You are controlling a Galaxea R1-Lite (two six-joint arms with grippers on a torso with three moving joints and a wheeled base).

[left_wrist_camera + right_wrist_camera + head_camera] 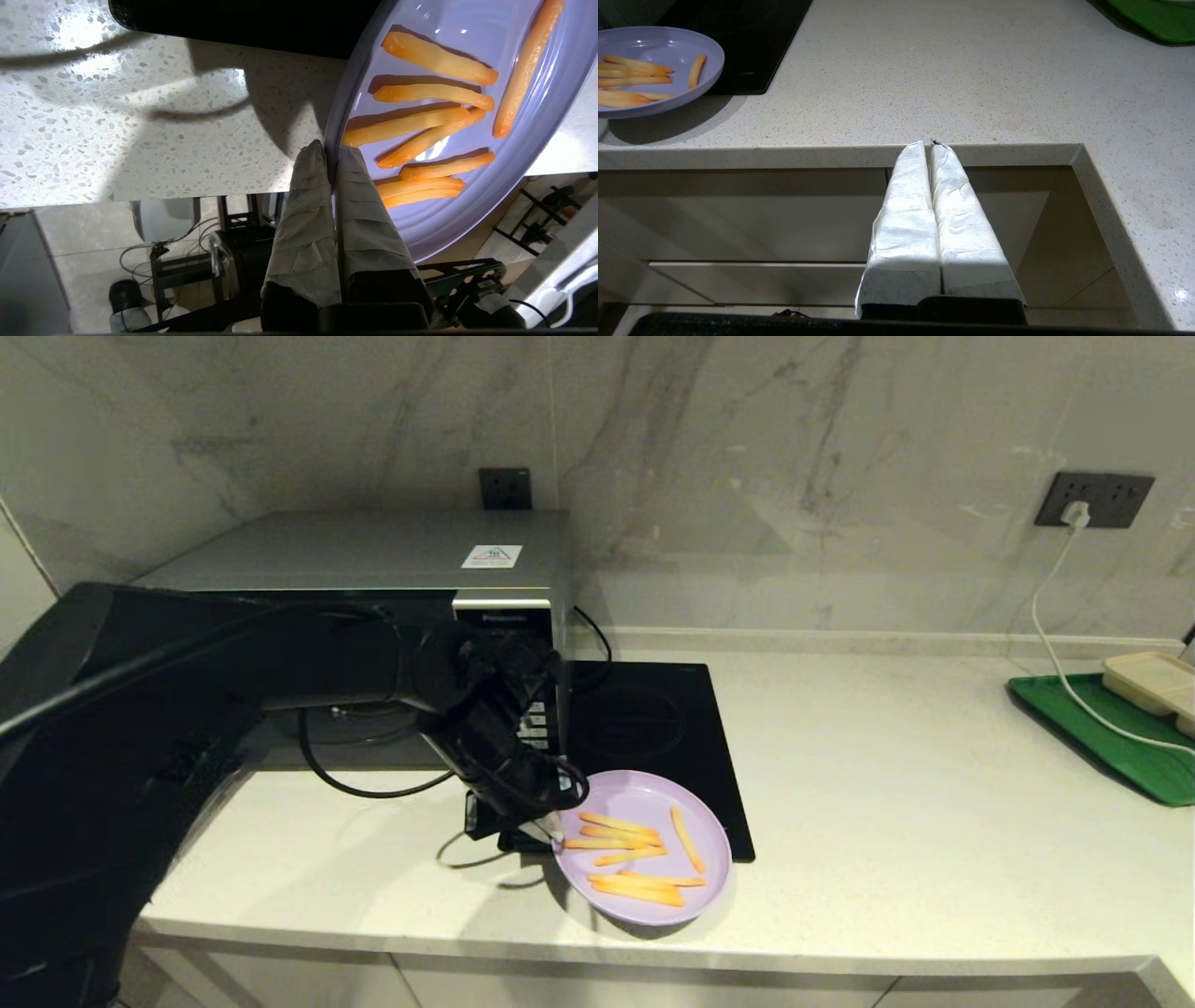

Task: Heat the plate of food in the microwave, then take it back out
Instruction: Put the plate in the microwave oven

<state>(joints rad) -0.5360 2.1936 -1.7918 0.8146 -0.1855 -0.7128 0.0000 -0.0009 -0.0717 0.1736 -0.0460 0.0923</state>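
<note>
The lilac plate of food (695,821) carries several orange fries and sits low over the counter's front, just right of the microwave (373,551). A shadow lies beneath it. My left gripper (553,835) is shut on the plate's left rim. In the left wrist view, the fingertips (310,158) pinch the rim of the plate (467,219). The arm hides much of the microwave's front, and its cavity looks open behind the arm. My right gripper (930,143) is shut on nothing, below the counter's front edge, and its view shows the plate (668,44) far off.
A black induction hob (653,719) lies behind the plate, its front edge partly under the plate. At the far right are a green tray (1111,737), a beige compartment tray (1153,681) and a white cable (1055,644) running to a wall socket.
</note>
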